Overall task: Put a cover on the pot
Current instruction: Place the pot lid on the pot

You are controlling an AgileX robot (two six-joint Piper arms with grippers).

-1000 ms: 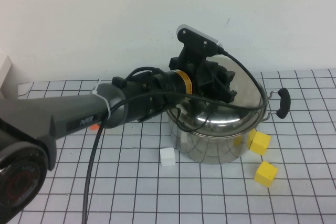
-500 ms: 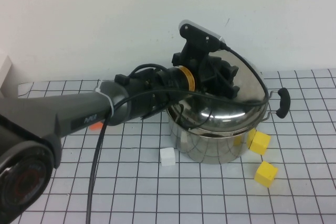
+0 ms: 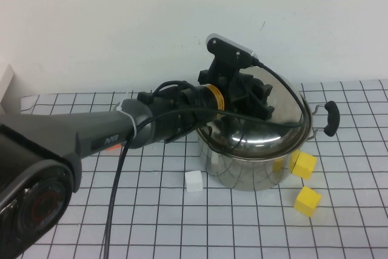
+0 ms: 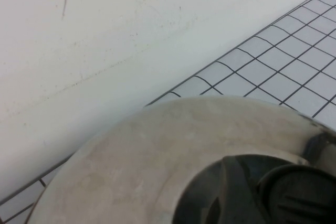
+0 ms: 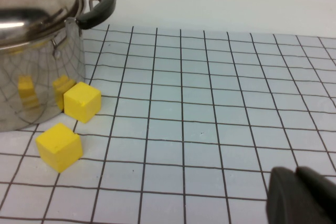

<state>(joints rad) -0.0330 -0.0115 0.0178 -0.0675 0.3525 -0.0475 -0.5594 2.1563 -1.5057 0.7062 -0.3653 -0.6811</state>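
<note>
- High view: the pot (image 3: pixel 254 165) stands on the gridded tabletop (image 3: pixel 151 222) near the back wall, with the domed lid (image 3: pixel 267 128) now lying almost level on its rim — 0.5 s ago it was tipped up at the wall side.
- Left pincer (image 3: pixel 251 98) sits on top of the lid at its knob; its fingers grip the knob. Since 1 s ago the arm has reached slightly further over the pot.
- 2 yellow cubes — one (image 3: pixel 303 164) just beside the pot, one (image 3: pixel 307 201) nearer the front — and a white cube (image 3: pixel 193 181); only the yellow one beside the pot has moved, slightly to the right.
- Right pincer (image 5: pixel 302 198) shows only as a dark tip low over the tabletop, well apart from the pot; it is shut.
</note>
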